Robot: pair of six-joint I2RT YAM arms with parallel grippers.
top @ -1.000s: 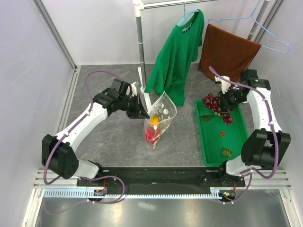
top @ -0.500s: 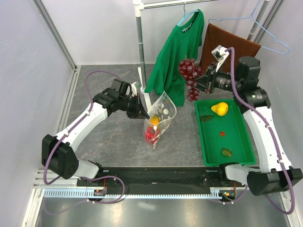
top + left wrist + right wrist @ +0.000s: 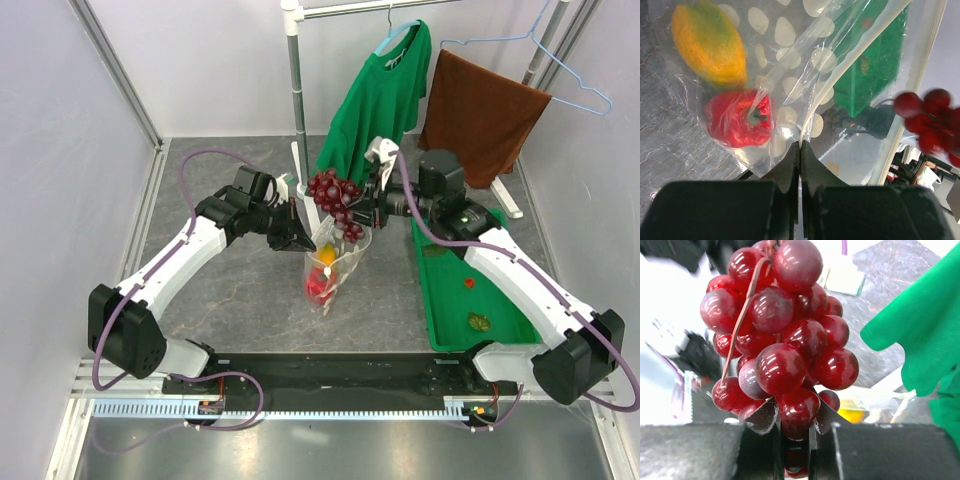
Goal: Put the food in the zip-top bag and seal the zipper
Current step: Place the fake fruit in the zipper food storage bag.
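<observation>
Black right claw (image 3: 795, 440) (image 3: 362, 208) is closed down narrow on the grape bunch (image 3: 780, 340) (image 3: 335, 200). It's nipping a berry or two at one end, and the rest of the dark red-purple cluster sticks out past the tips. From the top camera the bunch is up in the air, right over the mouth of the zip-top bag (image 3: 342, 250), touching nothing else as far as I can tell.

The left claw (image 3: 800, 150) (image 3: 307, 242) is squeezed fully together on the bag's (image 3: 790, 75) top edge and holds it up off the worktop (image 3: 230, 290). The bag's bottom sits on the worktop. The two clear dotted walls are spread apart at the top, so the mouth is open.

Inside the bag, the yellow-orange mango (image 3: 710, 42) (image 3: 326, 256) sits above the red pepper (image 3: 740, 117) (image 3: 318, 287), both against the plastic.

Further out, the green tray (image 3: 497, 270) lies flat on the right side of the worktop, with the right arm reaching across it. A couple of small bits are on the tray, too tiny for me to name.

Behind everything a green t-shirt (image 3: 375, 110) (image 3: 925, 340) and a brown towel (image 3: 480, 110) hang from hangers on a white rack (image 3: 295, 90).
</observation>
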